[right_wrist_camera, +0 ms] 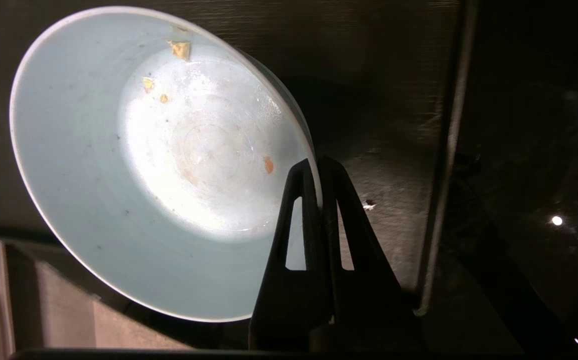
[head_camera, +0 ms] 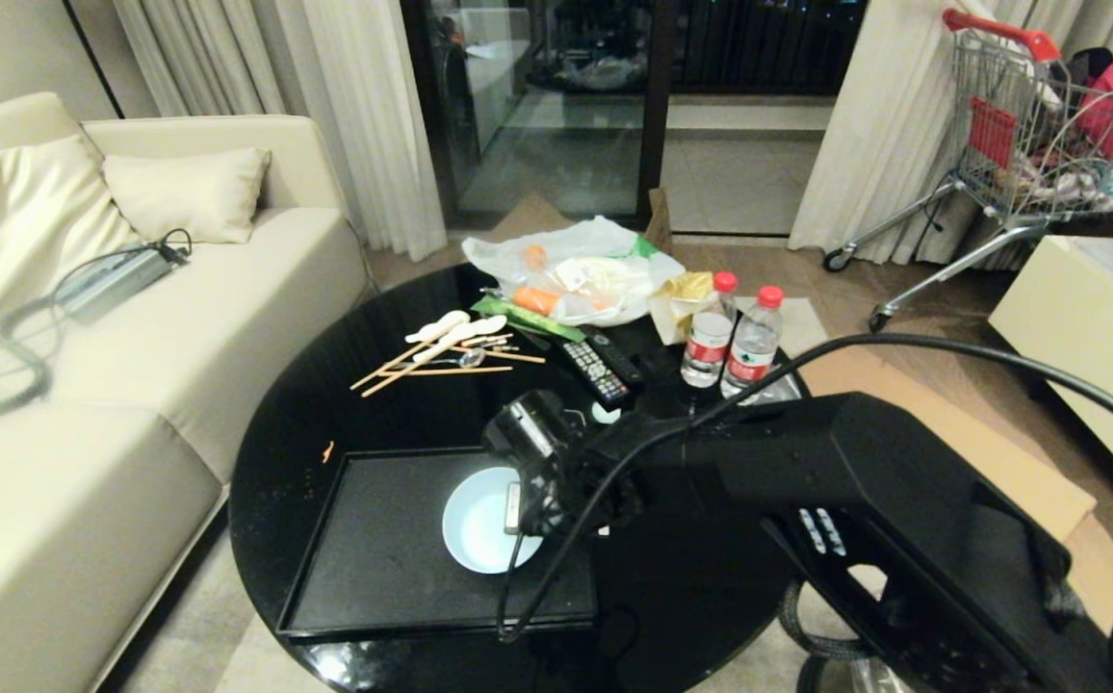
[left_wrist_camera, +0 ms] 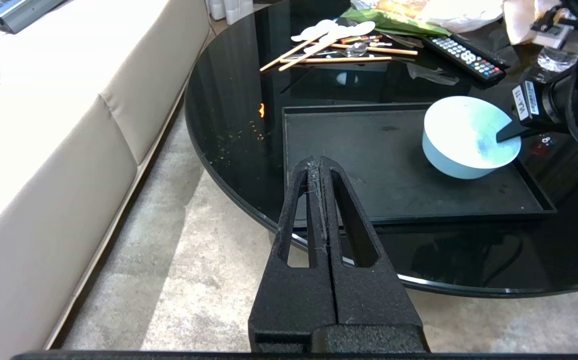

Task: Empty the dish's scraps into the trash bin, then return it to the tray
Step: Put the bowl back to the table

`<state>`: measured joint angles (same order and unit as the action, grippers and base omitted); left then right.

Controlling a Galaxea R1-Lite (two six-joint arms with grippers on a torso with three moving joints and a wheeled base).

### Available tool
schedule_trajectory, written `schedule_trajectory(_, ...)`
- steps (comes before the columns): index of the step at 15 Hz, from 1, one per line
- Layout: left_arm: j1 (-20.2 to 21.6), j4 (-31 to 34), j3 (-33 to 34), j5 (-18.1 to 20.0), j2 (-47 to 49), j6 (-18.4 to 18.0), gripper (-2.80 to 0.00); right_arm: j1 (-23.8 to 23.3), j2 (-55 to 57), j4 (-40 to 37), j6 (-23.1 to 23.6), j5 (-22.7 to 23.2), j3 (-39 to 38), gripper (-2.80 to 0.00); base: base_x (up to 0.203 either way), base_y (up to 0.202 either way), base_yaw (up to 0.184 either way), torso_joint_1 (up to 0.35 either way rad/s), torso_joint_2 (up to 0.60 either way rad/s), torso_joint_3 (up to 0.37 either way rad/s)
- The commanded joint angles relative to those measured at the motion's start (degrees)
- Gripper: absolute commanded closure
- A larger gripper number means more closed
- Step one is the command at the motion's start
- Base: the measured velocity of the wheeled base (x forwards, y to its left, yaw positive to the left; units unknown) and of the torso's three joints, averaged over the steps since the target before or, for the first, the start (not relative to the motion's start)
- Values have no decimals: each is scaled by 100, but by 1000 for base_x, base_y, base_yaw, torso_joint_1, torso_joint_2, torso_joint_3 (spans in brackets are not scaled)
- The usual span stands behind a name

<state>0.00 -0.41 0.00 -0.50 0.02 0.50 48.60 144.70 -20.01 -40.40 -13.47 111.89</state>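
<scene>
Because the bowl [right_wrist_camera: 134, 165] is nearly clean, with only a few small yellow and orange bits [right_wrist_camera: 180, 49] stuck to its inside, we judge the emptying done and the return in hand. Our right gripper [right_wrist_camera: 317, 175] is clamped on the bowl's rim, one finger inside and one outside, so a thin edge is enough to carry it. In the left wrist view the bowl sits over the right part of the black tray [left_wrist_camera: 369, 165], tilted a little; whether its base already touches the tray we cannot tell. The pinch at the rim nearest the arm keeps the wrist clear of the tray's low edge. Our left gripper [left_wrist_camera: 319, 165] hangs with its fingers pressed together beside the round black table [head_camera: 402, 414], out of the way near the sofa [head_camera: 85, 404]. The bin is only partly in view, at the lower right of the head view. We think the next move calls for settling the bowl flat before letting go, since a tilted release could make it rock or slide.
</scene>
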Motion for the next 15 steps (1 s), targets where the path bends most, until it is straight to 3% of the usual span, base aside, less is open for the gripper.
schedule_trajectory(1,0,-2,0,-2,-2,2,0,-125,89,-24,-20,-7,0,0,0,0,0,0,0,0)
schedule_trajectory(14,0,-2,0,-2,-2,2,0,-281,287,-100,-3,-7,-18,0,0,0,0,0,0,0)
schedule_trajectory(15,0,-2,0,-2,-2,2,0,-281,287,-108,-3,-7,-18,-280,0,0,0,0,0,0)
